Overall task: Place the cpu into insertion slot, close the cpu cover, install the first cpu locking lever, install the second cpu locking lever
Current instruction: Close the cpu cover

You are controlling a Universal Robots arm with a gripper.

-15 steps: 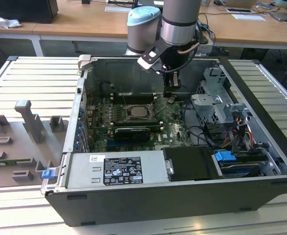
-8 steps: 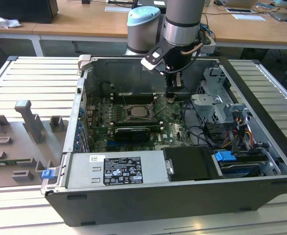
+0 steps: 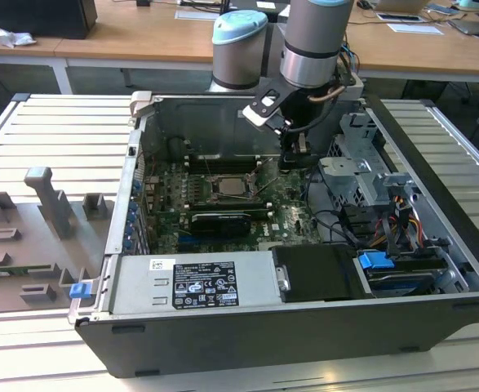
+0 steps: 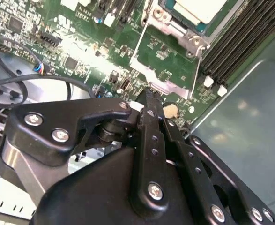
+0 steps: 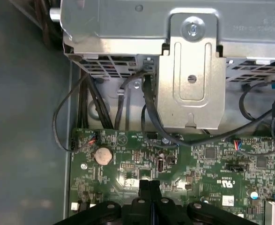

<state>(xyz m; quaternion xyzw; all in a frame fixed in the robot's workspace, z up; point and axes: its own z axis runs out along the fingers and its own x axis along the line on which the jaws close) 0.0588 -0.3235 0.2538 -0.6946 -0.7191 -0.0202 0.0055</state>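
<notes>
Inside an open computer case (image 3: 223,343) laid on its side on a slatted desk (image 3: 43,131), the robot's pincer (image 4: 149,96) hangs closed and empty. Its tips are pressed together just above the green motherboard (image 4: 76,51), beside a coin cell battery (image 4: 169,110). Just beyond the tips, in the second wrist view, the cpu cover (image 4: 158,80) appears swung open, its shiny frame lying back toward the pincer with bare board showing through its window. Farther on, the cpu (image 4: 198,9) sits in the insertion slot (image 4: 177,29), pale face up and flat to the board. Being square it has no real long axis, and its edges run parallel to the black memory slots (image 4: 240,42) alongside. The work appears to stand at closing the cover. Done well, that means pushing with the closed tips on the frame's free edge only, following its arc about the hinge — clear of the chip face, the thin wire lever (image 4: 194,70) and the small parts around the socket.
</notes>
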